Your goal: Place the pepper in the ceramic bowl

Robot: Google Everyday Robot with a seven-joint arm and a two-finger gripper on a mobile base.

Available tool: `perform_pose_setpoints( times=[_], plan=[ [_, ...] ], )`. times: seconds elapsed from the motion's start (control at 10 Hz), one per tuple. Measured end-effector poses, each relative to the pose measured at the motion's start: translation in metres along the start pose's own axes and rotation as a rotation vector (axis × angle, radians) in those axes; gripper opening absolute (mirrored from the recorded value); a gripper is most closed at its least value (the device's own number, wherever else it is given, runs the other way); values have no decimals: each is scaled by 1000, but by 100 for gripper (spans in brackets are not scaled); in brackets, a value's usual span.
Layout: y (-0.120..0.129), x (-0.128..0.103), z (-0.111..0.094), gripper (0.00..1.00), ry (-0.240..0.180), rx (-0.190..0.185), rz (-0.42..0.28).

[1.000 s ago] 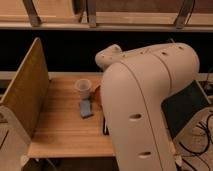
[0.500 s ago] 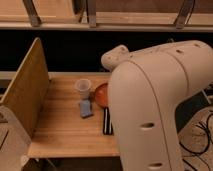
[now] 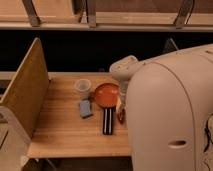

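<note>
Hanging just off the right rim of the round shallow orange-red glossy ceramic bowl (image 3: 105, 94), the gripper (image 3: 120, 105) sits low over the light wooden table (image 3: 65, 132), mostly tucked behind the robot's big white arm (image 3: 170, 110), so honestly I can't tell if it's open, closed or gripping anything. The small dark-red pepper (image 3: 121, 116) shows right under it, beside the bowl and not in it, just right of a long black bar-shaped thing (image 3: 108, 121). Left of the bowl is a small pale translucent cup (image 3: 82, 86), with a flat blue-grey block (image 3: 85, 108) just in front of it.
</note>
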Motion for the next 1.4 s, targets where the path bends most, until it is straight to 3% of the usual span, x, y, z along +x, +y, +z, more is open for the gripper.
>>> perform_pose_setpoints(
  times=[0.3, 0.4, 0.5, 0.7, 0.9, 1.1, 1.3, 1.4],
  plan=[
    [6, -8, -3, 80, -29, 4, -29],
    [20, -24, -6, 80, -79, 0, -72],
    [45, -45, -11, 80, -159, -20, -144],
    [65, -58, -14, 80, -240, -49, -219],
    [53, -44, -8, 80, -248, -47, -197],
    [24, -26, 3, 80, -229, -39, -103],
    [9, -15, 30, 80, -174, -84, 38],
    [11, -15, 40, 80, -154, -113, 73]
  ],
)
